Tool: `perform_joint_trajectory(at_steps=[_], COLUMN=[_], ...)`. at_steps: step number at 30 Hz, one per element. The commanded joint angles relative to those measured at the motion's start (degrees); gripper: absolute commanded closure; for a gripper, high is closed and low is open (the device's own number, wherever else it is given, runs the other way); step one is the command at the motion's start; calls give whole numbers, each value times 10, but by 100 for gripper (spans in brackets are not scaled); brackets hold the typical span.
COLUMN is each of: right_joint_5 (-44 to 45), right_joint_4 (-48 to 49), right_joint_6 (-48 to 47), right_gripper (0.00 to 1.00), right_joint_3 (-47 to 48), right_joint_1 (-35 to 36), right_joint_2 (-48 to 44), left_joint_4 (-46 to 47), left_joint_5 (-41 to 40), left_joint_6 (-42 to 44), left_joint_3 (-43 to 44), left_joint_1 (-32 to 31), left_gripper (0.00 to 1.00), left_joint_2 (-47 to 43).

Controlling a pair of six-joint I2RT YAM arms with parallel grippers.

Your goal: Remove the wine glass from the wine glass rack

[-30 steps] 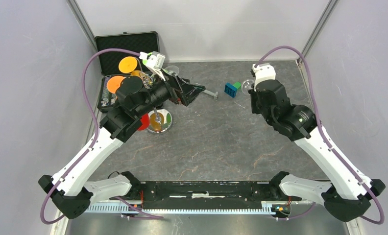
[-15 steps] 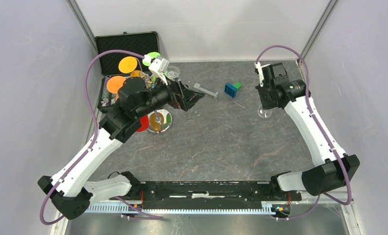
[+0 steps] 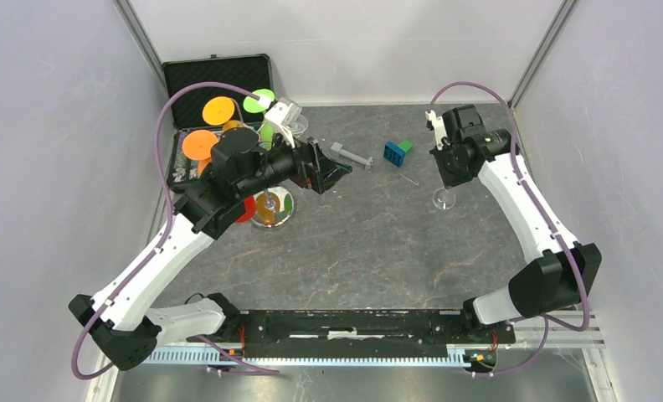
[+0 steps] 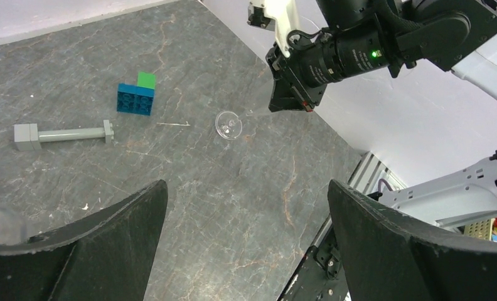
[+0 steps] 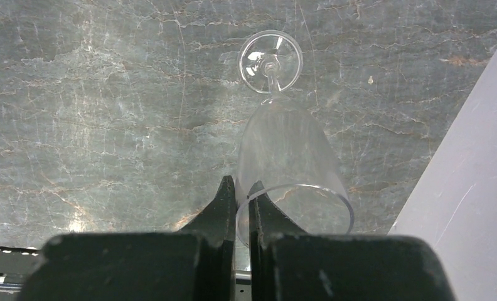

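The clear wine glass (image 3: pixel 444 199) stands upright at the right of the table, its foot on or just above the surface. My right gripper (image 3: pixel 449 163) is over it, shut on the bowl's rim; the right wrist view shows the two fingers (image 5: pixel 241 185) pinching the rim of the glass (image 5: pixel 290 157). The silver wine glass rack (image 3: pixel 271 209) with its shiny disc base stands at the left, largely hidden by my left arm. My left gripper (image 3: pixel 332 172) is open and empty (image 4: pixel 247 185), off to the rack's right. The glass's foot also shows in the left wrist view (image 4: pixel 228 124).
An open black case (image 3: pixel 215 71) with orange and green discs sits at the back left. Blue and green bricks (image 3: pixel 395 151) and a grey rod piece (image 3: pixel 351 155) lie at the back middle. A thin stick lies near the bricks. Walls close in on both sides.
My right arm has come down and turned, carrying the wine glass from near the bricks down to the table's right part. My left gripper has shifted slightly down.
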Motion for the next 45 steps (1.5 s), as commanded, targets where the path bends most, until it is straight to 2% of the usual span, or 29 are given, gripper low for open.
perform_joint_trajectory(at_steps=[1, 18, 23, 38, 45], right_joint_5=[-8, -17, -14, 6, 8], right_joint_4=[5, 13, 13, 17, 55], right_joint_6=[-15, -32, -27, -14, 7], right_gripper=[100, 100, 85, 58, 41], right_joint_3=[18, 34, 47, 99, 151], right_joint_1=[-5, -13, -19, -37, -38], right_joint_2=[10, 41, 48, 79, 66], left_joint_4=[-4, -7, -10, -12, -11], left_joint_5=[29, 35, 33, 26, -23], left_joint_6=[28, 49, 53, 55, 63], left_joint_3=[17, 18, 22, 31, 49], left_joint_1=[1, 1, 1, 1, 1], left_gripper=[0, 0, 0, 0, 0], left_joint_2=[9, 13, 14, 20, 19])
